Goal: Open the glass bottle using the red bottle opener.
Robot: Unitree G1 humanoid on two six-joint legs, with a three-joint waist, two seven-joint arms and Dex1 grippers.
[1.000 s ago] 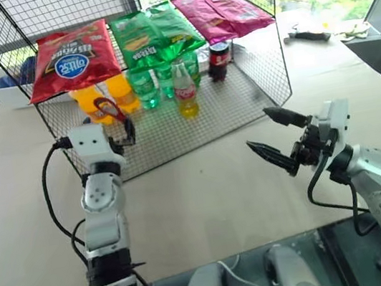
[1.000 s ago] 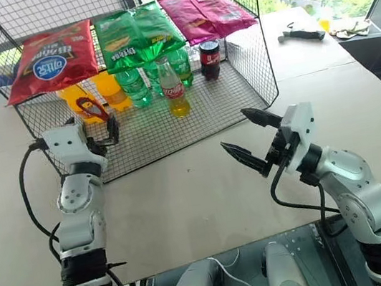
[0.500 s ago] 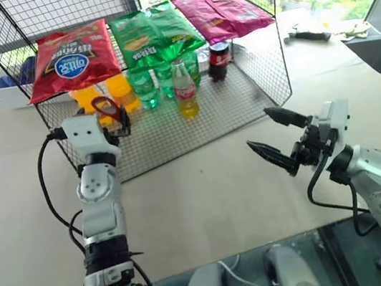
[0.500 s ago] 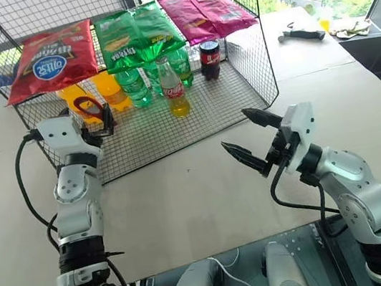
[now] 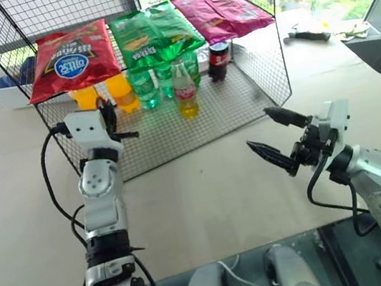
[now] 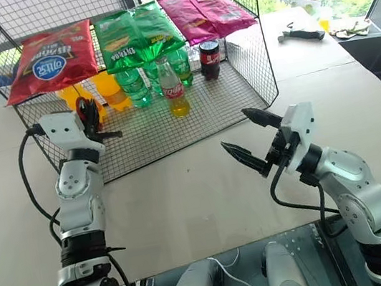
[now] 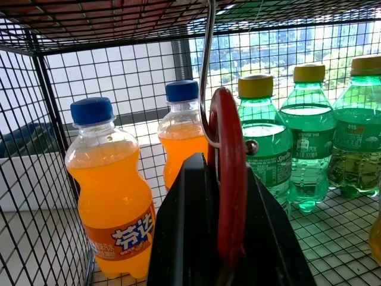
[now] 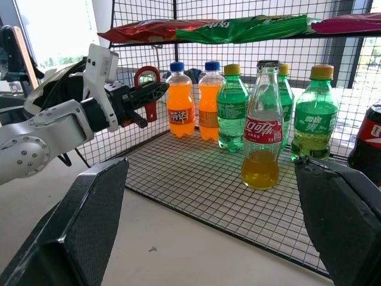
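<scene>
Between shut left gripper [image 7: 229, 238] fingers: red bottle opener [image 7: 231, 173]

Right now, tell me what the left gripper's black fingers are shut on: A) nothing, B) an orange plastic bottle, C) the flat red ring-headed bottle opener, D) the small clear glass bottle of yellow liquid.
C: the left gripper pinches the red bottle opener, which hangs from a metal hook.

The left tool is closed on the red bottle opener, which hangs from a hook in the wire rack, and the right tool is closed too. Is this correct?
Not fully. The left tool is shut on the red bottle opener, which hangs on the hook of the wire rack, but the right tool is open: the left eye view shows its two fingers spread apart, holding nothing.
</scene>
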